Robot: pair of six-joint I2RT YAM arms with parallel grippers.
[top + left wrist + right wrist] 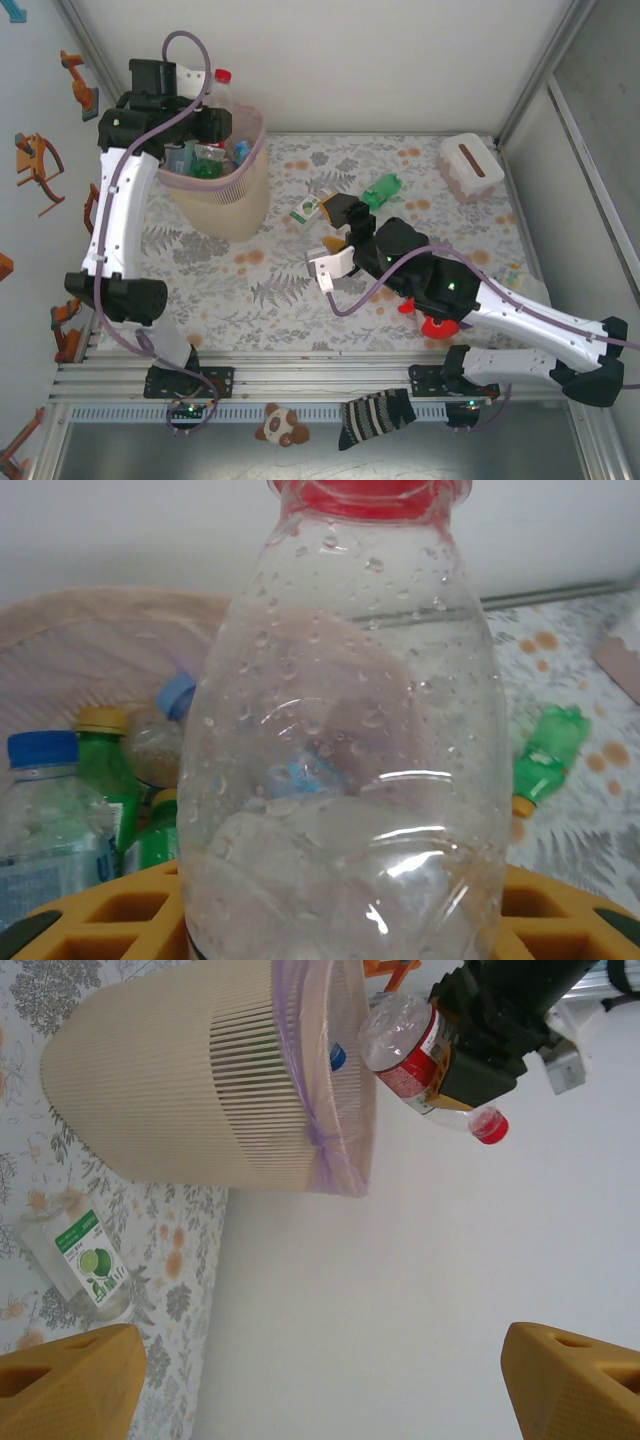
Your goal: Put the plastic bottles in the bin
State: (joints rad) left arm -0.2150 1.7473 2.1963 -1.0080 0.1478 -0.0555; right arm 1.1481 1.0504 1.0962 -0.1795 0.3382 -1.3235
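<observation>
- left gripper (330,925): clamped on the red-capped bottle (340,760), yellow fingers (95,920) on either side of its lower body
- red-capped bottle: clear, droplets inside, red label; cap points away from the gripper. It hangs in the air, not touching the bin
- bin (160,1070): right below and just ahead of the left gripper, beige, slotted upper band, pinkish liner folded over the rim. The held bottle sits over the far side of its mouth, cap past the rim
- bottles in the bin (45,800): low and to the left of the left gripper's fingers; one clear with a blue cap, one green with a yellow cap, more behind
- right gripper (322,1385): fingers wide apart, nothing between them, above the flowered table (270,300) and pointing toward the bin
- lime-label bottle (85,1260): clear, lying on the table just ahead of the right gripper's left finger (70,1380), between gripper and bin, no contact
- green bottle (381,190): lying on the table near the right gripper, off to the side away from the bin
- white box (470,165): well apart from the right gripper, at the far right corner
</observation>
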